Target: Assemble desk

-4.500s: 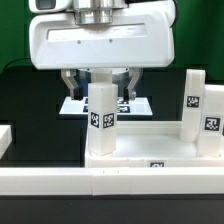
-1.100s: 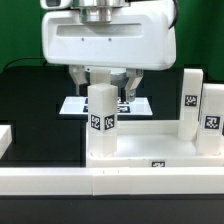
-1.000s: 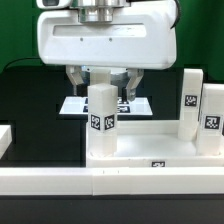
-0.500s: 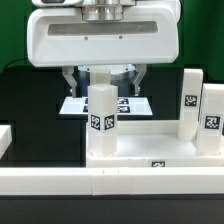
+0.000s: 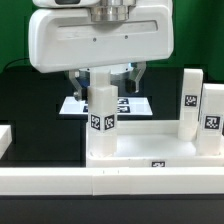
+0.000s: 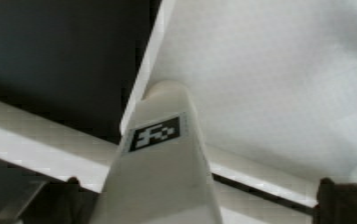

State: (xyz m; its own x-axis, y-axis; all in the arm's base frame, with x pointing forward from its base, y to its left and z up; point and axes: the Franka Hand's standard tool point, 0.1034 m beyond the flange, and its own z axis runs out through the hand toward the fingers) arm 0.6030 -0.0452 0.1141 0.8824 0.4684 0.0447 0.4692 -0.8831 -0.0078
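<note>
Closest to the camera in the exterior view was a long white border rail [image 5: 60, 180] running across the front of the scene, with a short white block [image 5: 4, 140] poking in at the exterior view's left edge.

Right behind the rail sat the desk's tabletop [image 5: 150, 150], a white tray with a raised rim and a small tag on its front wall. A square white leg [image 5: 101, 122] stood upright on the tabletop's corner toward the exterior view's left, tag facing the camera. Over on the exterior view's right, two more legs stood upright: one [image 5: 192, 105] at the tabletop's far corner and another [image 5: 212, 118] just beside it at the frame edge, both tagged.

Above the upright leg on the left hung the gripper [image 5: 105, 78], its big white housing filling the top of the frame. The two dark fingers [image 5: 75, 82] straddled the top of the leg, one on each side, with visible gaps to the leg, so the jaws looked released rather than clamped on it.

The wrist view backed that up: the leg [image 6: 162, 150] ran up the middle with its tag showing, and the dark fingertips [image 6: 54, 195] sat well out at either side of it, not touching.

Farthest back, on the black table [image 5: 30, 100], lay the marker board [image 5: 80, 105], partly hidden behind the leg.
</note>
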